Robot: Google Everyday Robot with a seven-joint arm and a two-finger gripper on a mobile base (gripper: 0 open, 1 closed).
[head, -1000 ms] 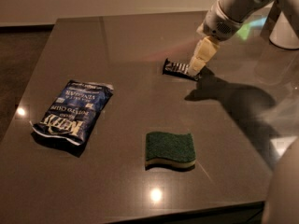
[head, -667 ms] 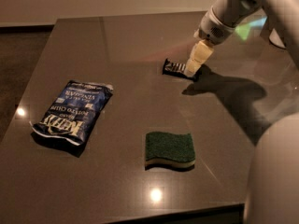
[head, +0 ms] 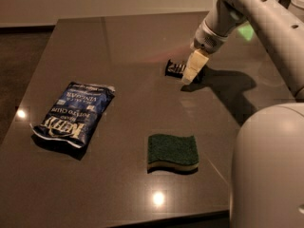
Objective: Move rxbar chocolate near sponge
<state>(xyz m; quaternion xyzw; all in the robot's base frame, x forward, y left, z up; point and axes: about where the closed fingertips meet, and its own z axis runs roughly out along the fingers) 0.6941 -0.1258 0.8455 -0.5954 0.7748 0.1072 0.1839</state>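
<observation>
Three things lie on the dark, glossy desk [head: 109, 194]. Nearest, at the lower right edge of the view, a pale rounded part of the robot's body [head: 270, 170] hides that corner of the desk. Just left of it, toward the front, the sponge [head: 172, 152] lies flat with its dark green side up and its pale yellow layer showing along the near edge. Farther back and to the left, a blue chip bag [head: 74, 112] lies flat, set at a slant, well apart from the sponge. Beyond the sponge, past the middle of the desk, the rxbar chocolate [head: 175, 68] lies flat, a small black wrapper with white lettering, well apart from both the sponge and the bag. The gripper [head: 188, 77] comes down over the bar, its pale tip covering the bar's middle and reaching to desk level. The gripper is open, not closed on the bar. The white arm [head: 247, 13] slopes up from it to the upper right corner, casting a dark shadow on the desk to the right of the bar.
</observation>
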